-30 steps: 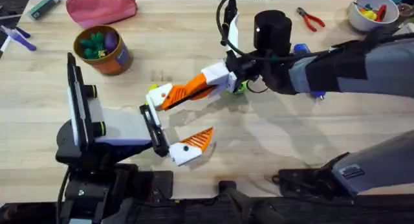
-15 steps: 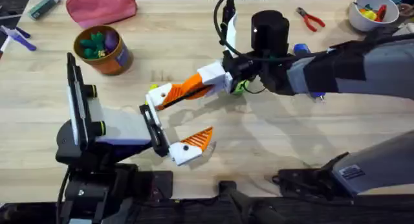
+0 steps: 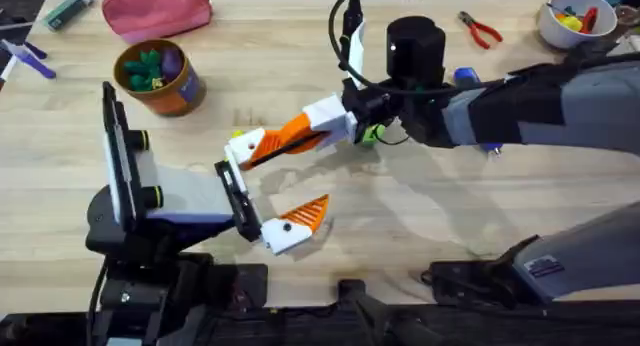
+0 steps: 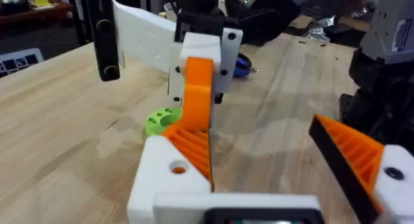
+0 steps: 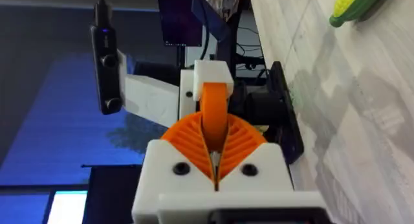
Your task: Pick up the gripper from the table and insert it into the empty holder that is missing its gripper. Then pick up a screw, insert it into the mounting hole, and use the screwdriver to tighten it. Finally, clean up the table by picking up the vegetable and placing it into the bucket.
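While the left arm lies low and level across the table with its jaws spread wide, the right gripper (image 3: 300, 134) reaches in from the far side, stretched almost flat, its pads pressed tight on the gripper (image 5: 214, 117), the loose orange wedge. That wedge pokes out ahead of the right jaws, its tip right at the empty holder (image 3: 245, 146), the far finger mount of the left gripper (image 3: 262, 189). Holding the left jaws apart makes sense: it seems to keep the bare mount clear of its padded twin (image 3: 296, 224) so the wedge can slide in. Whether it's seated, I can't tell. Behind the right jaws sits a green disc (image 4: 162, 120); beyond them the vegetable (image 5: 359, 6) waits, and the bucket (image 3: 160, 77) stands well off past the left jaws.
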